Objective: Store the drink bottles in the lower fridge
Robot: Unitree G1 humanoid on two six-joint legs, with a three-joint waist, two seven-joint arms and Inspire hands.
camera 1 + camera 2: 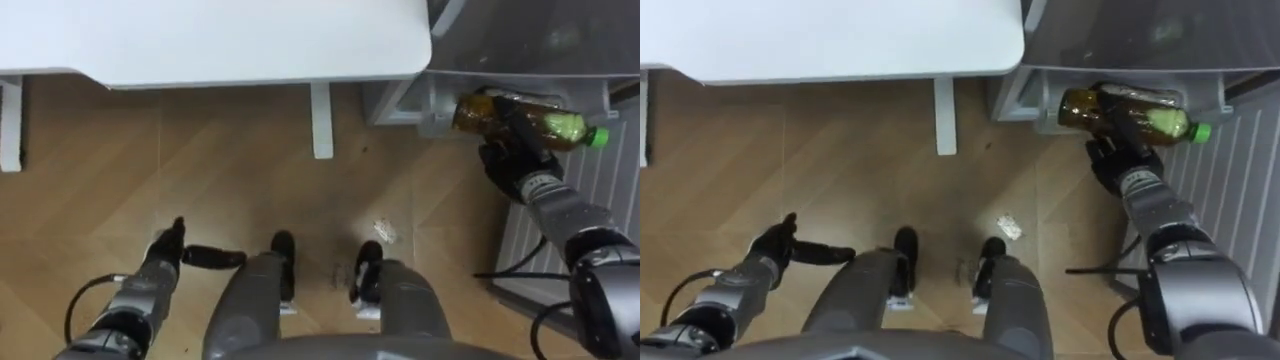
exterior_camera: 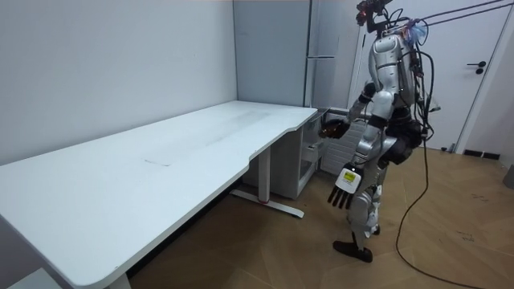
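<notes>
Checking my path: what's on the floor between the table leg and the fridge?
A small white scrap on the wooden floor between the table leg and the fridge, seen in the left eye view.

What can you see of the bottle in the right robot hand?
A clear plastic bottle of brown drink, with a yellow-green label and a green cap. It lies on its side, cap toward the robot's right, held off the floor close before the grey fridge. The right robot hand curls round its middle from above.
</notes>
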